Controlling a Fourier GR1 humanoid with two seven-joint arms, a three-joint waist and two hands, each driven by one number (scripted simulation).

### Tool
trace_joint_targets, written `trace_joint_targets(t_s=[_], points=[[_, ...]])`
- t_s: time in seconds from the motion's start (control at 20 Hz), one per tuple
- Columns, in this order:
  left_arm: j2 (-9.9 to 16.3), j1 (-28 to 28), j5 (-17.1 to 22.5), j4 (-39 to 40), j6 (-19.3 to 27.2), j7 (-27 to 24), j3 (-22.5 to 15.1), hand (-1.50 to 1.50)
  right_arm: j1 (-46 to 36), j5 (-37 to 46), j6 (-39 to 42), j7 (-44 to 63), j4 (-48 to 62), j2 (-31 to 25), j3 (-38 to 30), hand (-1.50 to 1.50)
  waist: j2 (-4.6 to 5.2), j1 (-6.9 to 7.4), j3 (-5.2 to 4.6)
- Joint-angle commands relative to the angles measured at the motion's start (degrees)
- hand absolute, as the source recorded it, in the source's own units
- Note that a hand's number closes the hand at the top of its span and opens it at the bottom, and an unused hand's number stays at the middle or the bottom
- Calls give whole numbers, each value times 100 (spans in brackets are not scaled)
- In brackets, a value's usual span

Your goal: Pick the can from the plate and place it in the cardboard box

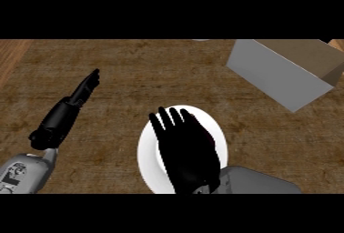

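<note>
One brown table (134, 59) is seen, with one cardboard box (285, 70) at the upper right and one white plate (149, 150). The plate is covered by the right robot hand (184, 150), fingers straight; the can cannot be made out beneath it. The left robot hand (84, 91) is held straight-fingered at the left.

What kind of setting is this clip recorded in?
Probably a kitchen counter: a brown wood-grain counter top bears a white plate and an open cardboard box. The right hand is over the plate, hiding any can; the left hand is at the left, fingers straight.
</note>
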Motion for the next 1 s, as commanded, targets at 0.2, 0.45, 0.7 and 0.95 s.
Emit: trace_joint_targets(t_s=[0.2, 0.45, 0.7, 0.95], points=[[-120, 38, -111, 39, -47, 38, 67, 0, -9, 698, 330, 1298, 423, 776, 300, -150, -2, -41, 7], [13, -50, 35, 140, -304, -87, 377, 0, 37, 921, 384, 712, 1122, 792, 73, -150, 27, -21, 6], [-71, 236, -127, -518, -141, 245, 269, 0, 279, 1172, 560, 699, 1159, 790, 10, -150, 3, 7, 11], [-117, 451, -228, -238, -310, -123, 382, 0, 654, 1696, 292, 267, 1510, 1019, 164, -150, 20, 7, 10]])
